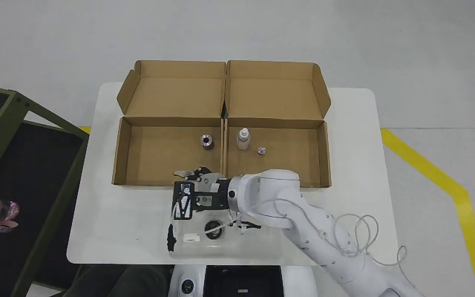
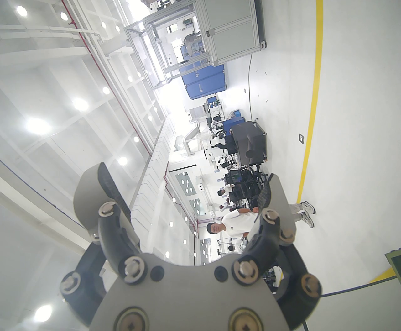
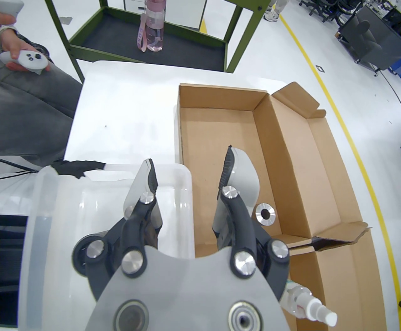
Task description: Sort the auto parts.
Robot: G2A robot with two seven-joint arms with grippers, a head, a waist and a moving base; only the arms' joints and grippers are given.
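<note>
Two open cardboard boxes stand side by side at the back of the table. The left box (image 1: 148, 156) holds a shiny metal bushing (image 1: 205, 139) (image 3: 265, 214). In the right box (image 1: 297, 160) stand a white spray bottle (image 1: 243, 138) (image 3: 310, 305) and a small metal part (image 1: 261, 150). A clear plastic bin (image 1: 185, 241) (image 3: 56, 200) at the table's front holds a dark ring (image 1: 214, 229). My right gripper (image 1: 194, 174) (image 3: 190, 156) hangs open and empty over the bin's far rim and the left box's near wall. My left gripper (image 2: 187, 171) is open, empty, aimed at the room.
The white table (image 1: 96, 215) has bare room left of the bin and right of the boxes. A green cart (image 1: 22, 148) (image 3: 150, 53) with a pink bottle (image 3: 150, 28) stands beside the table's left edge. The box lids (image 1: 230, 93) stand up at the back.
</note>
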